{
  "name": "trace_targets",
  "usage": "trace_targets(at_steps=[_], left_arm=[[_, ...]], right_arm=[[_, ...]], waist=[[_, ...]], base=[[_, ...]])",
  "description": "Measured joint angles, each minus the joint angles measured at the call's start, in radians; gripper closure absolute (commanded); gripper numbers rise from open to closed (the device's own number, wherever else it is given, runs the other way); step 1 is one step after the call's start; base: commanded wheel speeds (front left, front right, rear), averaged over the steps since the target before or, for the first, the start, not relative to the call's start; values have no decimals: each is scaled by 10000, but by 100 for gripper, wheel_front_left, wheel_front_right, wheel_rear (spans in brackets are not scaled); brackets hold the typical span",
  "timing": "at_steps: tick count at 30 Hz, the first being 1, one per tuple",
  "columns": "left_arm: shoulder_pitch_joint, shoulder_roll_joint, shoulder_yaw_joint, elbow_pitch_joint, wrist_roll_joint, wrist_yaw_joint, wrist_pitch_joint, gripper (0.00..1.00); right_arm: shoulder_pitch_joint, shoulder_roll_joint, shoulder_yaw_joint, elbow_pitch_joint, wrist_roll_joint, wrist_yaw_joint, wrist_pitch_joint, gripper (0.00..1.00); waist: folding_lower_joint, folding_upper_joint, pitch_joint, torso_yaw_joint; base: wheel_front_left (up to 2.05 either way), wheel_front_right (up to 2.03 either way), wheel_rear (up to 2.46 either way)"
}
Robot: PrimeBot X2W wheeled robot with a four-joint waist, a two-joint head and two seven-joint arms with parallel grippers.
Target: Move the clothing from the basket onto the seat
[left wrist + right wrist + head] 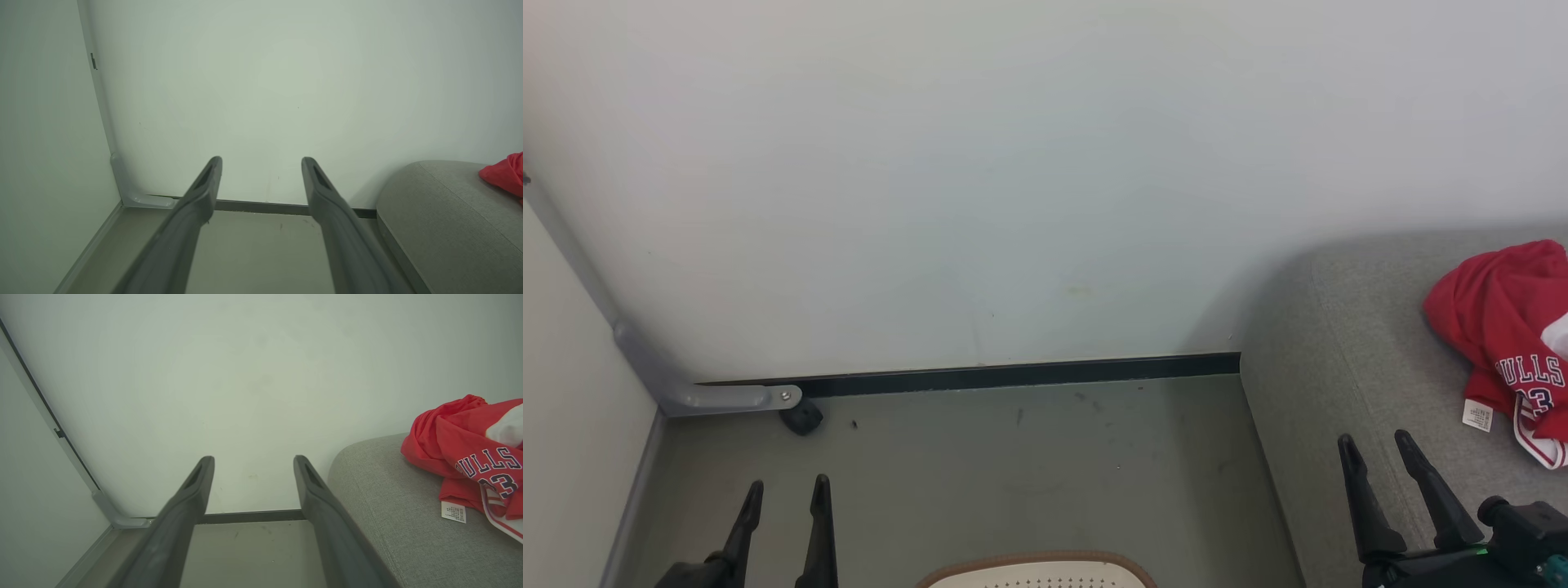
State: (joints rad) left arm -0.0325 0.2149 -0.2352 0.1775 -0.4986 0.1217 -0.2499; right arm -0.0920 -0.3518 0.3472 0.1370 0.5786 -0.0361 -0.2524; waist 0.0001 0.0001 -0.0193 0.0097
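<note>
The two fingers (pixel 204 192) of my left gripper (pixel 788 482) stand wide apart with nothing between them. They point toward the far wall (pixel 980 180), above bare floor (pixel 1045 457). The fingers (pixel 192 490) of my right gripper (pixel 1374 437) are spread just as wide and are likewise empty. In the head view they sit over the near left part of the seat (pixel 1339 367).

The red clothing (pixel 1503 318) lies in a crumpled heap on the grey seat, at the right edge of the head view. It is near my right gripper but clear of it. White lettering on it reads partly as "ULLS", with a number below cut short by folds. A white care label (pixel 1477 415) rests flat on the cushion at the heap's near left corner. White-striped trim shows along the near edge.

The basket (pixel 1037 559) stands on the floor between my two grippers, touching neither. Its brown rim and a row of small holes show at the near edge. What it contains I cannot tell.

A dark skirting strip (pixel 1013 374) runs along the foot of the wall. A grey conduit (pixel 727 398) bends at the far left corner, with a small dark object (pixel 802 418) just beside its end.
</note>
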Motion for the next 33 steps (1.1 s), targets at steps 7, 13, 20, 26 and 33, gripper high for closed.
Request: trace_targets(at_steps=[7,13,20,26,33], left_arm=[[12,-127,17,117,71,-75,15,100],[283,-301,31,441,-48,-88,115,100],[271,-384,282,458,-792,-265,387,100],[253,-508,470,502,-1475,-431,642,100],[202,-591,713,589,-2364,-606,903,100]], right_arm=[[24,205,-178,140,-128,157,19,100],[382,518,-148,487,17,178,111,100],[380,660,-514,560,725,274,391,100],[377,830,-832,614,1360,357,623,100],[364,1012,-1191,675,2100,453,941,100]], waist=[[0,-1,-3,-32],[0,0,3,-36],[0,0,20,-41],[0,0,34,-46],[0,0,49,-50]], base=[[0,0,0],[0,0,0],[0,0,0],[0,0,0],[0,0,0]])
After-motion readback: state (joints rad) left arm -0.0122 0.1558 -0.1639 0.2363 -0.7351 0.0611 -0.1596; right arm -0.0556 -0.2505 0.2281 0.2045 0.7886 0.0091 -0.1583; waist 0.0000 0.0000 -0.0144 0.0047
